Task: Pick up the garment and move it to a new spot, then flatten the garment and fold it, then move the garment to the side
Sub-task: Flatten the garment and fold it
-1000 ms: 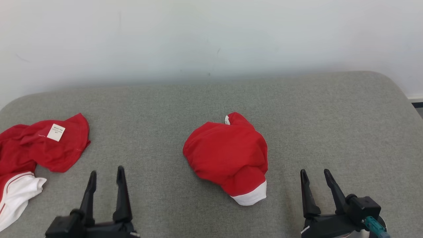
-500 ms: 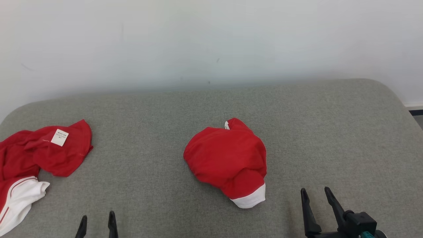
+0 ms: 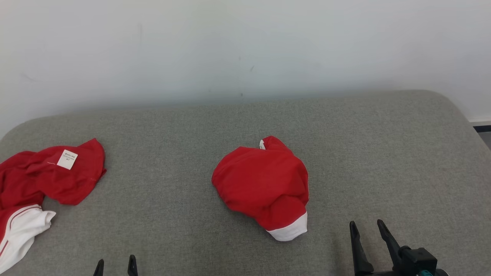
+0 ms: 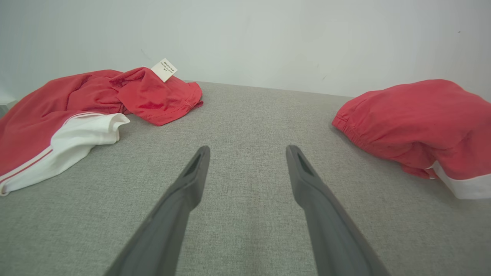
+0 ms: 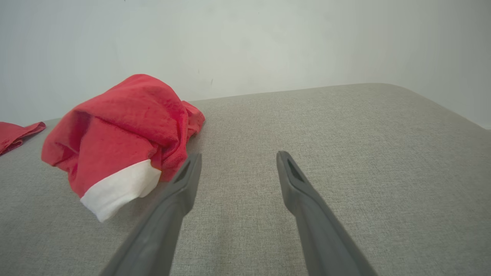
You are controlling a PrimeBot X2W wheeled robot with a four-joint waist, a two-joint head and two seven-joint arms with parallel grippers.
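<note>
A bunched red garment (image 3: 262,184) with a white band at its near end lies in the middle of the grey padded surface (image 3: 383,153). It is seen at the right in the left wrist view (image 4: 418,115) and at the left in the right wrist view (image 5: 119,130). My left gripper (image 3: 115,264) is open at the bottom edge, left of the garment and well apart from it, with bare fabric between its fingers (image 4: 248,149). To the garment's right, my right gripper (image 3: 365,224) is also open and empty (image 5: 238,154), its left fingertip well clear of the white band.
A second red and white garment (image 3: 50,176) with a white label lies crumpled at the surface's left edge (image 4: 76,103). A pale wall (image 3: 245,46) rises behind. The surface's rounded right corner drops off at the far right.
Both grippers have drawn back toward the bottom edge of the head view, the left one much more. The camera tilted slightly. Neither garment has moved.
</note>
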